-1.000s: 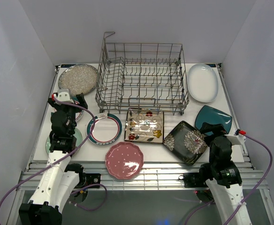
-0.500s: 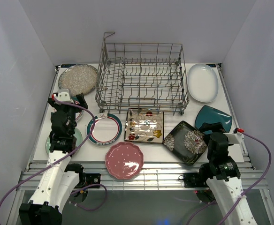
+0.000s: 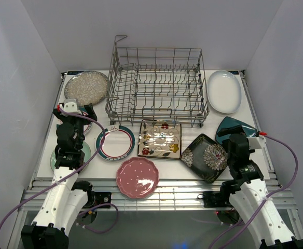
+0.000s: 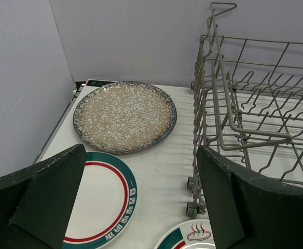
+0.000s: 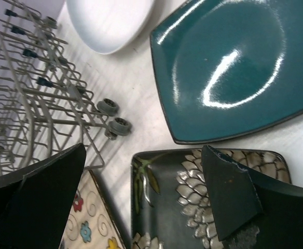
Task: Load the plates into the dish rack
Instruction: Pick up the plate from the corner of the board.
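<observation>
White tabletop (image 3: 104, 170) carries the dish rack (image 3: 156, 85) at the back, while the plates (image 3: 136, 178) lie flat around it. Left gripper (image 4: 141, 176) and right gripper (image 5: 143, 176) both gape wide, holding nothing — the right hovers over the teal square plate.

Nine plates (image 3: 160, 138) on the counter (image 3: 172, 168): five round, one oval, three square. Of the round ones, two teal-rimmed, one speckled, one pink, one pale green. One wire dish rack (image 3: 156, 85), with one raised corner handle.
</observation>
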Robot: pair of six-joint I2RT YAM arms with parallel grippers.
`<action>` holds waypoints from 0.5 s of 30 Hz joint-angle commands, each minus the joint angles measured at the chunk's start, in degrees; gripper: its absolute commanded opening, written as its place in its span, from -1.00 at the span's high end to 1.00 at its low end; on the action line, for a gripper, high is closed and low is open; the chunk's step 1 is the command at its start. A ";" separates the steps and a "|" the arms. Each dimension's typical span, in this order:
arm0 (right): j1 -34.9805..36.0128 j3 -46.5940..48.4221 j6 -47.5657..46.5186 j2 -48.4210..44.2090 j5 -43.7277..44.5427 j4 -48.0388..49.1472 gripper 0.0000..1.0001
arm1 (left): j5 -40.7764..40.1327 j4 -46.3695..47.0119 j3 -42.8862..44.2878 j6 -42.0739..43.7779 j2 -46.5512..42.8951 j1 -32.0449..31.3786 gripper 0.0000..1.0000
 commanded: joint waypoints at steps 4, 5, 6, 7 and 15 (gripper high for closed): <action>-0.25 3.79 0.02 5.72 2.28 10.05 -0.95 | -0.03 0.70 -0.71 0.34 -1.47 0.09 -0.96; -0.34 5.28 -0.24 6.69 2.19 10.40 -0.99 | 0.06 0.70 -0.71 0.34 -1.47 0.09 -0.96; -0.42 5.64 -1.03 7.57 1.93 11.10 -1.00 | 0.15 0.70 -0.71 0.34 -1.47 0.09 -0.96; -0.51 5.64 -0.86 8.45 1.93 12.76 -0.92 | 0.15 0.70 -0.71 0.34 -1.55 0.09 -0.96; -4.63 6.07 -3.76 12.67 -2.53 20.94 -0.96 | 0.06 0.61 -0.80 0.34 -1.91 0.09 -0.96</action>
